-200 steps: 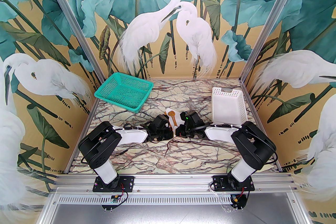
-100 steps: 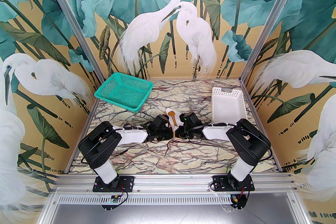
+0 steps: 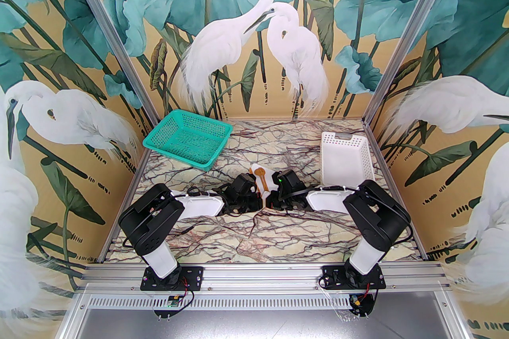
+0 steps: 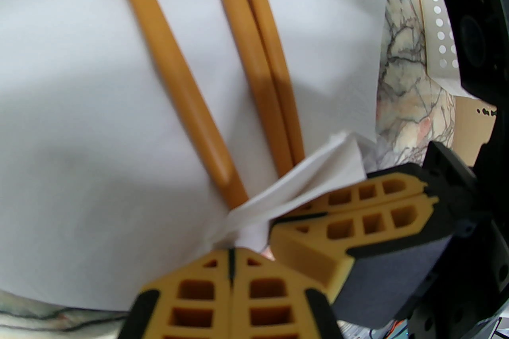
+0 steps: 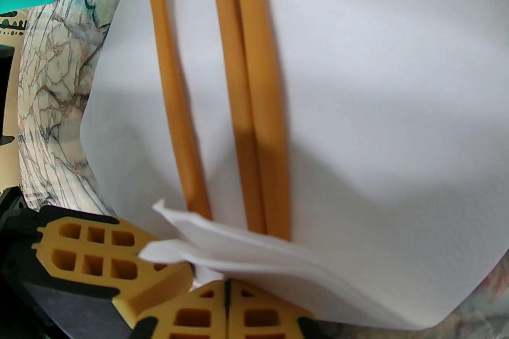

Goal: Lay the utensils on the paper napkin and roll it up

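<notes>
The white paper napkin (image 3: pixel 272 179) lies at the table's middle with the orange-brown utensils (image 3: pixel 262 177) on it. Three utensil handles (image 4: pixel 254 63) run side by side along the napkin (image 4: pixel 79 91). The napkin's near edge is lifted and folded over the handle ends. My left gripper (image 4: pixel 231 250) is shut, pinching that bunched edge. My right gripper (image 5: pixel 226 283) is shut on the same folded edge of the napkin (image 5: pixel 377 91), just below the utensils (image 5: pixel 238 91). The two grippers nearly touch tip to tip: left gripper, right gripper.
A green mesh basket (image 3: pixel 187 138) stands at the back left. A white perforated basket (image 3: pixel 346 162) stands at the back right, close to the right arm. Marble tabletop (image 3: pixel 254 238) lies open toward the arm bases.
The right arm's elbow swung left and a little farther back between the first two frames, then held still. The left arm, napkin and utensils have not visibly moved.
</notes>
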Motion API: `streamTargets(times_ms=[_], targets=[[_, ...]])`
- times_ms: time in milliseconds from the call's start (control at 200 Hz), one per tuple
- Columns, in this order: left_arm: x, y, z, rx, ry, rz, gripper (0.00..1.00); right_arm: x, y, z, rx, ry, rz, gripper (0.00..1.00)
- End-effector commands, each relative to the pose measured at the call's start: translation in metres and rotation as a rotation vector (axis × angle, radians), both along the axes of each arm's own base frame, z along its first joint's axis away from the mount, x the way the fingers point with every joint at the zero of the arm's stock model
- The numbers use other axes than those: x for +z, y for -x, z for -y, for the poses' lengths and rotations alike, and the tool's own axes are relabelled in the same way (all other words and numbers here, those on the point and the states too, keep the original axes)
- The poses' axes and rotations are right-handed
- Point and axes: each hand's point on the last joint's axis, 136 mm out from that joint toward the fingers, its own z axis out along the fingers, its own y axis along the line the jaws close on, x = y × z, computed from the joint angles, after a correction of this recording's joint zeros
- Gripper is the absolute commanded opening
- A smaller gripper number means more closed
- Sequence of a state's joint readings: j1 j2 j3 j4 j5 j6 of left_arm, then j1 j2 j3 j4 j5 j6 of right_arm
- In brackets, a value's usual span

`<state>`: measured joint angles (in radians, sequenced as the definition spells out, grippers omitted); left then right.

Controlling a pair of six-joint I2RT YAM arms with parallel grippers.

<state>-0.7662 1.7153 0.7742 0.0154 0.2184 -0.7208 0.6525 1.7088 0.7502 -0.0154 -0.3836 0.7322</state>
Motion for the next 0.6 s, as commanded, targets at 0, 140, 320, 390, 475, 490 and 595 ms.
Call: streamTargets(times_ms=[0, 140, 320, 390, 475, 490, 595], targets=[[-0.032, 0.016, -0.023, 0.012, -0.116, -0.067, 0.00, 0.003, -0.006, 0.015, -0.027, 0.055, 0.026, 0.07], [-0.032, 0.016, -0.023, 0.011, -0.115, -0.066, 0.00, 0.004, -0.009, 0.025, -0.045, 0.067, 0.024, 0.07], [-0.031, 0.016, -0.023, 0.007, -0.112, -0.064, 0.00, 0.015, -0.012, 0.030, -0.046, 0.061, 0.044, 0.07], [-0.030, 0.015, -0.022, 0.008, -0.110, -0.062, 0.00, 0.023, -0.013, 0.027, -0.034, 0.043, 0.055, 0.07], [-0.028, 0.015, -0.021, 0.007, -0.105, -0.059, 0.00, 0.030, -0.015, 0.021, -0.021, 0.007, 0.061, 0.07], [-0.028, 0.015, -0.021, 0.006, -0.106, -0.059, 0.00, 0.031, -0.015, 0.020, -0.020, 0.003, 0.060, 0.07], [-0.028, 0.015, -0.021, 0.006, -0.104, -0.059, 0.00, 0.029, -0.015, 0.015, -0.013, -0.014, 0.055, 0.07]])
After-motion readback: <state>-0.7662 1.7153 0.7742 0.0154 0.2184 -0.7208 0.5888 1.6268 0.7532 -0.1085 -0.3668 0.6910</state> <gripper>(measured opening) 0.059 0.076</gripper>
